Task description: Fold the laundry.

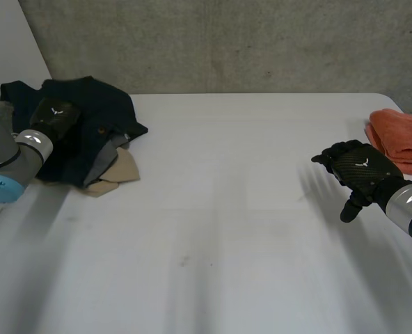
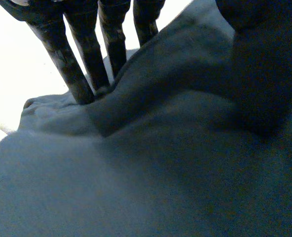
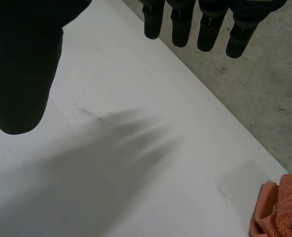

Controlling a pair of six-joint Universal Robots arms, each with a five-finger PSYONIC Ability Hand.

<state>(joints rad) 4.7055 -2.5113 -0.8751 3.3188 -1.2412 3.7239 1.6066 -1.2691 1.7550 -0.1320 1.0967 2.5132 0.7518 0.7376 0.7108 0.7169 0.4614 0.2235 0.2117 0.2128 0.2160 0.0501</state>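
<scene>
**Fig.** The dark navy garment [image 1: 94, 104] is shown heaped at the far left of the white table [image 1: 227, 209], partly over a tan cloth [image 1: 119, 170]. The left hand [image 1: 53, 117] is set upon the garment, its fingers [image 2: 82, 74] straight, tips pressed into a fold, the thumb set apart across a ridge of cloth. The right hand [image 1: 359, 167] is held above bare table with fingers [image 3: 180, 29] spread and relaxed, nothing grasped, and an orange towel [image 1: 404, 136] is seen near it at the table's right edge.

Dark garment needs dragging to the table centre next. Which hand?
Left. The left hand has its straight fingers resting on the dark garment. The right hand hovers open above bare table, beside the orange cloth.
</scene>
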